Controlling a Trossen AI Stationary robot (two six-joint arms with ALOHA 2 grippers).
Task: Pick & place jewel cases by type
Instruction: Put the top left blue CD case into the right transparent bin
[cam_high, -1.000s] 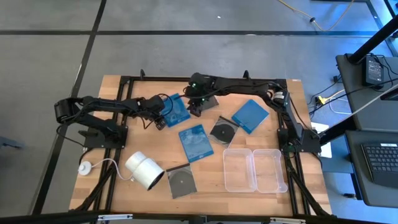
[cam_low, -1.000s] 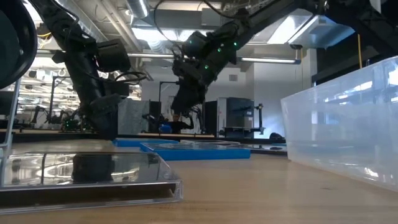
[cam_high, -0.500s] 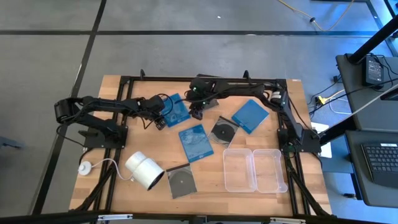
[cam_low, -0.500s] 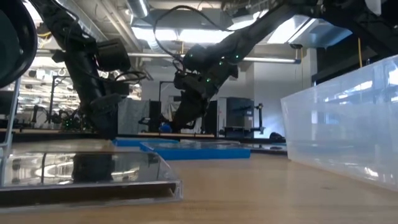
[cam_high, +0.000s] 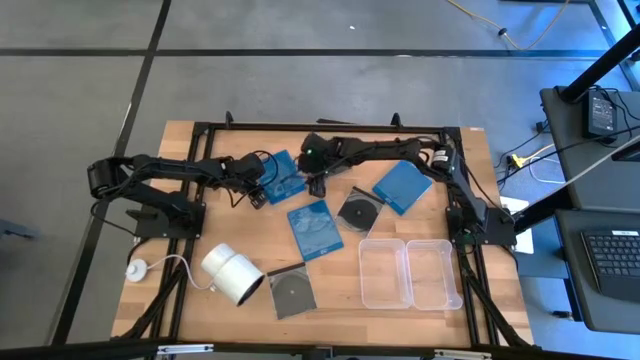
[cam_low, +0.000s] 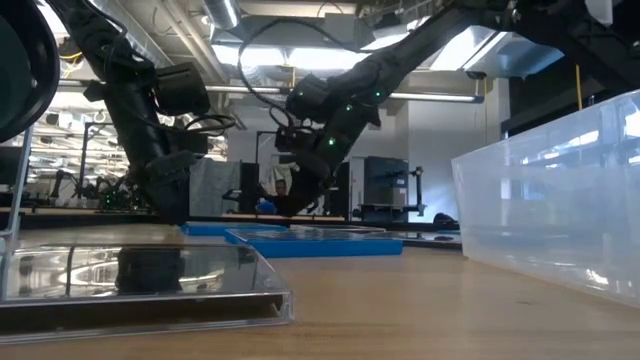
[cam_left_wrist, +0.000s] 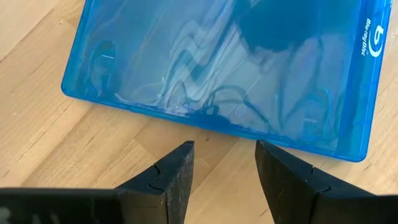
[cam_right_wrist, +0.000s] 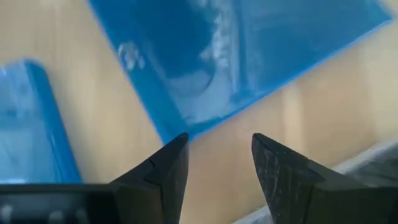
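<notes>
From above, we see both grippers at one blue jewel case (cam_high: 284, 175) near the table's (cam_high: 180, 260) far edge: left gripper (cam_high: 262, 190), right gripper (cam_high: 318, 184). At each wrist, we find the jaws open, empty, the case lying flat just ahead.

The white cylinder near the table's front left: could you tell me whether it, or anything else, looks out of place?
The white cylinder is held up above the table, cord trailing, clear of a dark disc case. The cases are scattered at mixed angles, none in the clear trays. Nothing looks damaged or spilled.
</notes>
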